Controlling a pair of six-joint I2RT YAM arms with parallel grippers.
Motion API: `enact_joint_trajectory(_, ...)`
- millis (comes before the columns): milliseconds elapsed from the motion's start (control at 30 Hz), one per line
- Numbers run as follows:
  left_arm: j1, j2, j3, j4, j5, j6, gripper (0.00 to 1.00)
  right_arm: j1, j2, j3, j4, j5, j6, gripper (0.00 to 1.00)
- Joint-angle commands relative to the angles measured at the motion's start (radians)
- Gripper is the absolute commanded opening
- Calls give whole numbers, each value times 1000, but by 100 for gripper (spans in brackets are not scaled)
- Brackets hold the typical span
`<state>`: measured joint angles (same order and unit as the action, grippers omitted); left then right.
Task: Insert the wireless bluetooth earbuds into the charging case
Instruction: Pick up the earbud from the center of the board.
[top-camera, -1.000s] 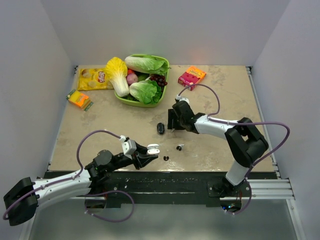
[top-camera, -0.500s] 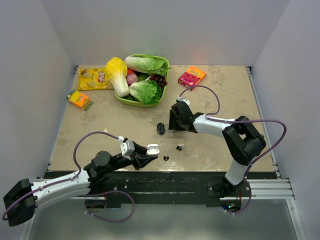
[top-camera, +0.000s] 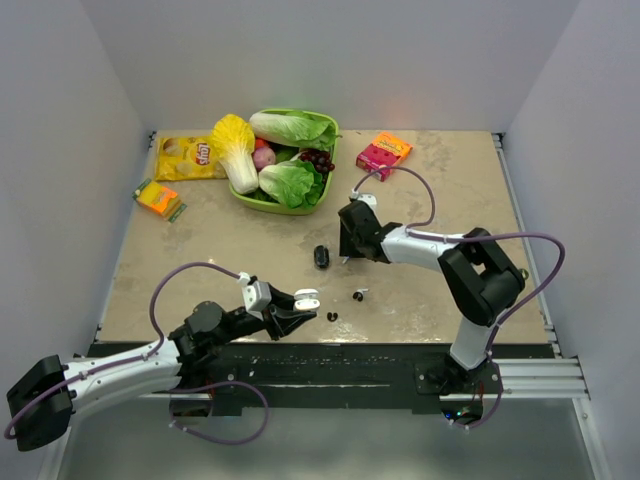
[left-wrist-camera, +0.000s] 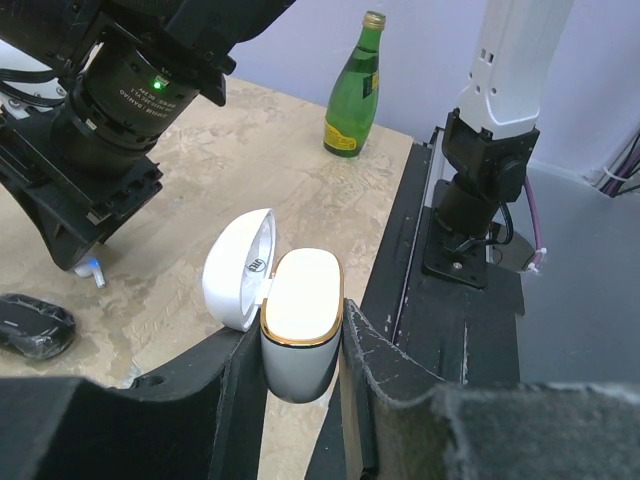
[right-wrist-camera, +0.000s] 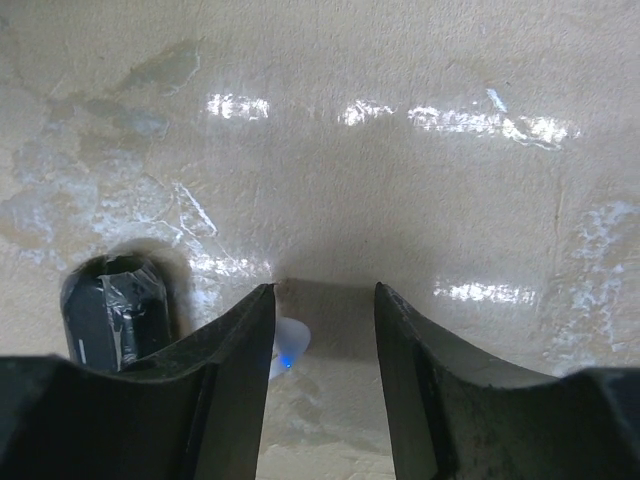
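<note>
The white charging case (left-wrist-camera: 300, 320) stands with its lid (left-wrist-camera: 238, 268) swung open, and my left gripper (left-wrist-camera: 298, 345) is shut on its body. In the top view that gripper (top-camera: 300, 305) holds the case (top-camera: 307, 297) near the table's front edge. Two tiny black earbuds (top-camera: 358, 295) (top-camera: 332, 316) lie on the table just right of the case. My right gripper (top-camera: 345, 252) points down at the table farther back. Its jaws (right-wrist-camera: 322, 290) are open, and a small pale piece with a blue light (right-wrist-camera: 287, 350) lies against the left finger. I cannot tell what that piece is.
A black oval object (top-camera: 321, 256) (right-wrist-camera: 115, 310) lies just left of the right gripper. At the back are a green basket (top-camera: 331, 165) of cabbages, a yellow chips bag (top-camera: 185, 157), an orange box (top-camera: 383, 153) and a small packet (top-camera: 158, 198). A green bottle (left-wrist-camera: 355, 90) stands on the table near its right edge.
The right gripper's jaws have drawn closer together, and the arm has shifted slightly left and back. The left arm and the case have not moved.
</note>
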<state>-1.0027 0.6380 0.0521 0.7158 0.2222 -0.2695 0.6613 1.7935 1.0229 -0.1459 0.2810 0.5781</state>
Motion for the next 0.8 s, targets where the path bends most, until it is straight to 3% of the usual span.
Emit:
enact_joint_trajectory(0,-7,6,-9,53,-6,0,0,18,21,-3,-55,63,-49,47)
enact_joint_trajectory(767,-10,17,-20,71,3,-13,0,86,-34,28,-101,95,-129,56)
